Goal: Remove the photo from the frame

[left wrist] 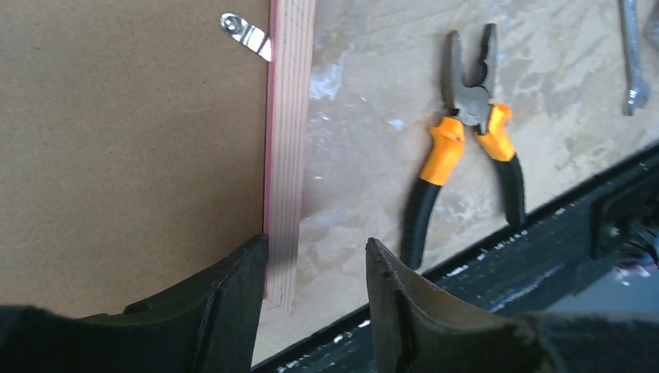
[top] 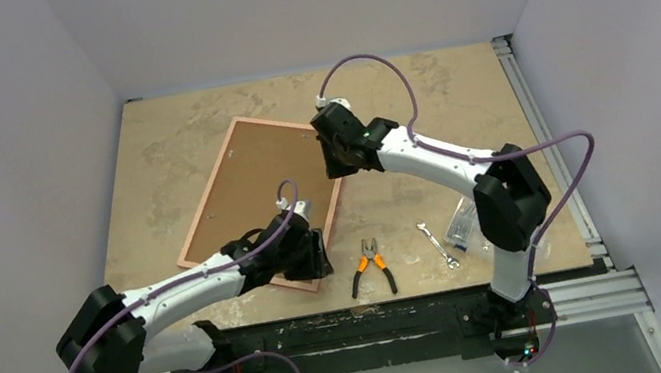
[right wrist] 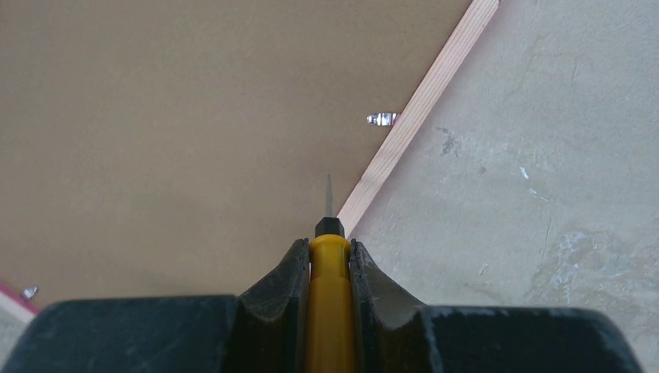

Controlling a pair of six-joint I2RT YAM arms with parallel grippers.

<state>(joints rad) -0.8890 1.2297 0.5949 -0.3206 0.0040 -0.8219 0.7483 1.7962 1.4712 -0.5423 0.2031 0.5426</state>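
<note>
Frame (top: 245, 185) laid face down on the table (top: 455, 105), brown board up.
Its long axis is angled from near left to far right; the rail by its near corner is straddled by the spread left gripper (left wrist: 315, 245), and a yellow screwdriver (right wrist: 329, 311) is pinched by the right gripper (right wrist: 330, 245) over the board.

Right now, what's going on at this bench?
The frame lies face down, brown backing up. The right gripper is shut on a yellow-handled screwdriver, tip over the backing near a metal clip by the frame's edge. The left gripper is open, straddling the frame's right edge. No photo in sight yet. A wrench and pliers lie on the table alongside.
</note>
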